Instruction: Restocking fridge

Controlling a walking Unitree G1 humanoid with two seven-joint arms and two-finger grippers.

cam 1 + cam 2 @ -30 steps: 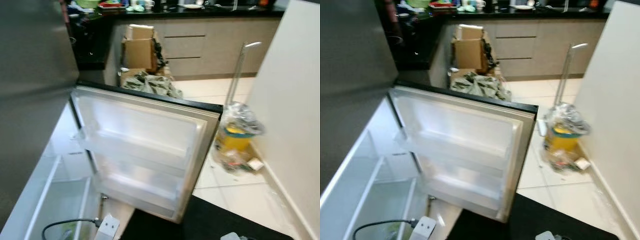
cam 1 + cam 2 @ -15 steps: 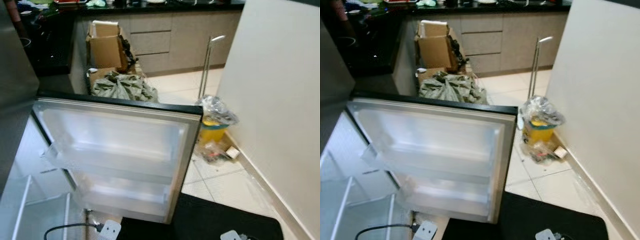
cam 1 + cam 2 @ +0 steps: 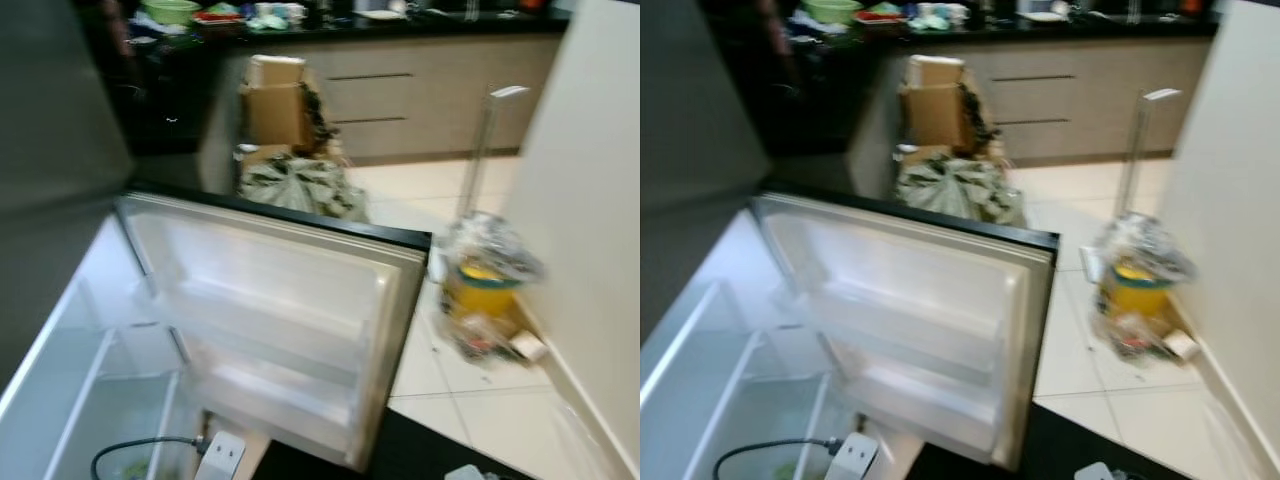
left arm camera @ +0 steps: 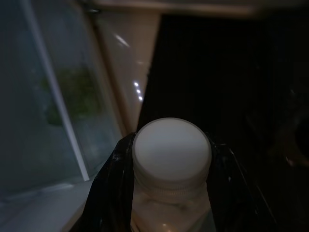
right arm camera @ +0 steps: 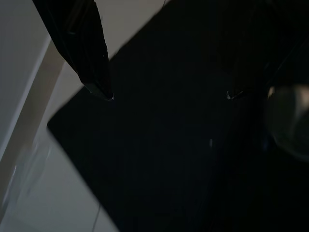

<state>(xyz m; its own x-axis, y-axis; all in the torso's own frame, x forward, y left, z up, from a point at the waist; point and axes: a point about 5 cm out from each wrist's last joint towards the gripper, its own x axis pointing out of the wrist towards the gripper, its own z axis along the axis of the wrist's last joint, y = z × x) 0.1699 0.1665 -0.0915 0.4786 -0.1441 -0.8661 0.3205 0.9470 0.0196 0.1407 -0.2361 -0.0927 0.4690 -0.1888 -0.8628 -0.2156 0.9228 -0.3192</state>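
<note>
The fridge door (image 3: 290, 300) stands wide open, and its white door shelves (image 3: 265, 330) are bare. Glass shelves of the fridge interior (image 3: 95, 400) show at the lower left. In the left wrist view my left gripper (image 4: 171, 143) is shut on a white-capped bottle (image 4: 172, 159), held low beside the fridge's front edge. My right gripper (image 5: 167, 95) is open with nothing between its fingers (image 5: 91, 53), hanging above a black floor mat (image 5: 183, 159).
A yellow bin wrapped in a plastic bag (image 3: 487, 280) stands by the white wall (image 3: 600, 200) on the right, with litter around it. Cardboard boxes (image 3: 275, 105) and a crumpled bag (image 3: 300, 185) lie behind the door. Kitchen cabinets (image 3: 400, 90) run along the back.
The whole picture swung left and then back right, so the camera turned and the view is now blurred. The fridge door and the things on the floor have stayed put.
</note>
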